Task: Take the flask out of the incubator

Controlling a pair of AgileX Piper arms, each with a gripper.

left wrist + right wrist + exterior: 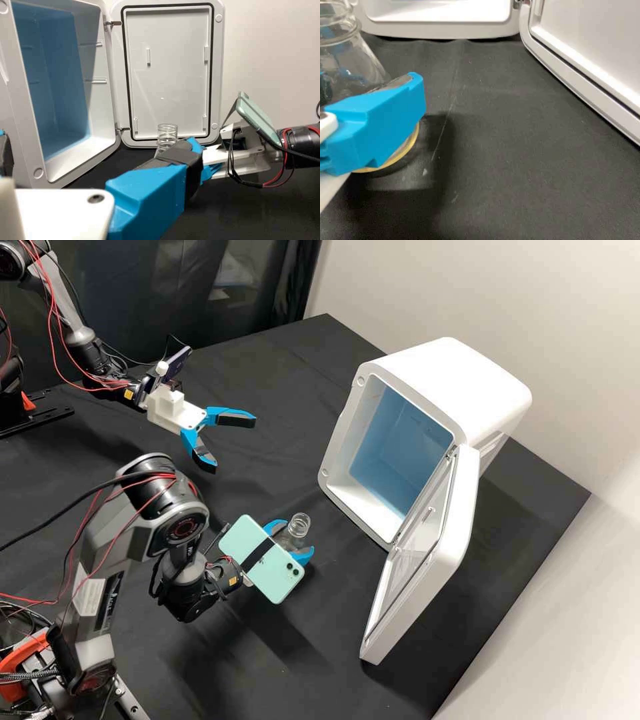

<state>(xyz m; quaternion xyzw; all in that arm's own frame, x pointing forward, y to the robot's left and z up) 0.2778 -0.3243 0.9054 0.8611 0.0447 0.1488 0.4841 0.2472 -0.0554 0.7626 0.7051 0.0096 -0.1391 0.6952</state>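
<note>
A clear glass flask (300, 525) stands upright on the black bench in front of the white incubator (440, 373), outside it. My right gripper (293, 543), on the near arm with the green phone, is shut on the flask, with a blue finger on either side. In the right wrist view one blue finger (375, 125) presses against the flask (345, 55) low on its body, and the flask's base rests on the bench. My left gripper (233, 445) hangs open and holds nothing, farther back on the left. Past its finger (150, 195) the flask's neck (166, 136) shows.
The incubator lies with its blue inside (400, 440) facing the arms. Its door (427, 553) is swung wide open to the right, close to the flask. A white wall rises behind the bench (280, 380). Bare bench lies between the two arms.
</note>
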